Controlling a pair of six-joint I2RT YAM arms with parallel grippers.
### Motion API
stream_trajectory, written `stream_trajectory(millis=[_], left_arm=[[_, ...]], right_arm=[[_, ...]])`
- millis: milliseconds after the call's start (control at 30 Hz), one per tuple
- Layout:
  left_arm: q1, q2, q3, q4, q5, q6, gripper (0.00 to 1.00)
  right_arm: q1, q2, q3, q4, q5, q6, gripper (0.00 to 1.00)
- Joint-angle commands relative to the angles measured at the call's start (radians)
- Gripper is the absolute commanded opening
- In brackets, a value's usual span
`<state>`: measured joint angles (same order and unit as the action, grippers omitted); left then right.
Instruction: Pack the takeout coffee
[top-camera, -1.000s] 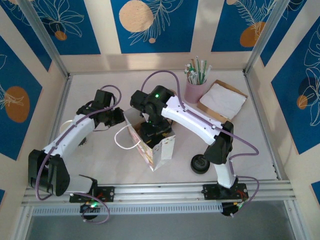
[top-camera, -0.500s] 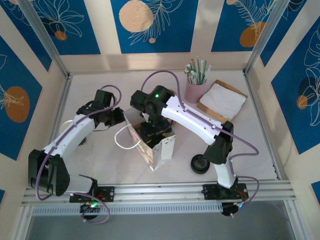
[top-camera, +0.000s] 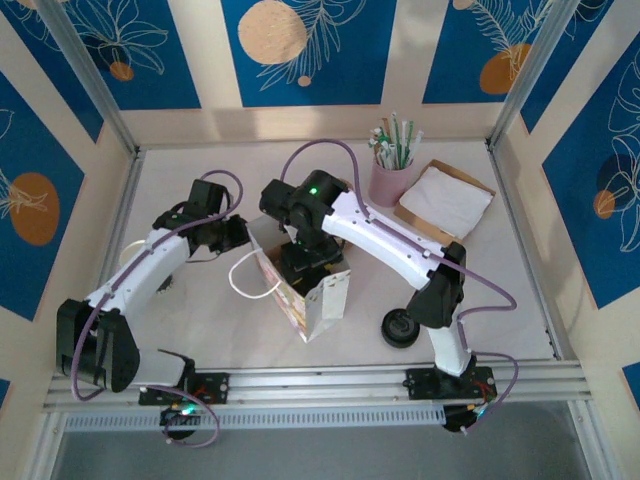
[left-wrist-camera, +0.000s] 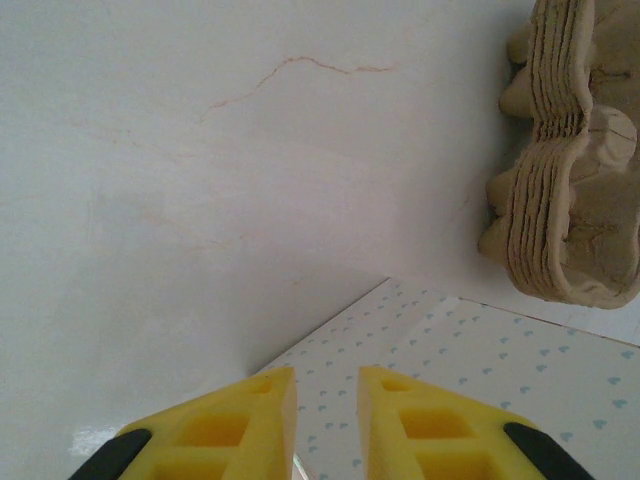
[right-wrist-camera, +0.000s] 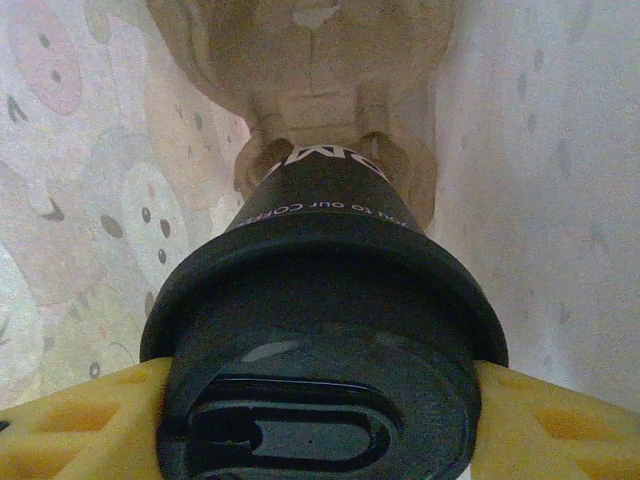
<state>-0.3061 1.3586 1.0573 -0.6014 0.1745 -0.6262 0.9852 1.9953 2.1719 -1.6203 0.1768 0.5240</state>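
The takeout coffee (right-wrist-camera: 330, 290), with its dark band and black lid, hangs inside the patterned paper bag (top-camera: 322, 300). My right gripper (right-wrist-camera: 320, 425) is shut on the lid, one yellow finger (right-wrist-camera: 85, 420) on each side. In the top view the right gripper (top-camera: 303, 263) reaches down into the bag's mouth. A pulp cup carrier (right-wrist-camera: 310, 80) lies at the bag's bottom, under the cup. My left gripper (top-camera: 243, 234) is at the bag's left rim. Its fingers (left-wrist-camera: 240, 420) stand a narrow gap apart, with the heart-printed bag wall (left-wrist-camera: 480, 360) between and beyond them.
A black round lid (top-camera: 400, 328) lies on the table right of the bag. A pink cup of straws (top-camera: 390, 180) and white napkins (top-camera: 445, 198) stand at the back right. A stack of pulp carriers (left-wrist-camera: 570, 170) sits beyond the bag. The bag's white handle (top-camera: 243, 280) loops left.
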Motion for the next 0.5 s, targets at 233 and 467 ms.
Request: stream_trajectory(millis=[233, 467], left_arm=[[-0.011, -0.015, -0.001, -0.018, -0.012, 0.019, 0.23], [-0.01, -0.029, 0.0, -0.028, -0.022, 0.022, 0.23]], right_arm=[[-0.003, 0.016, 0.016, -0.158, 0.022, -0.008, 0.55], [0.001, 0.029, 0.037, -0.158, 0.044, -0.015, 0.55]])
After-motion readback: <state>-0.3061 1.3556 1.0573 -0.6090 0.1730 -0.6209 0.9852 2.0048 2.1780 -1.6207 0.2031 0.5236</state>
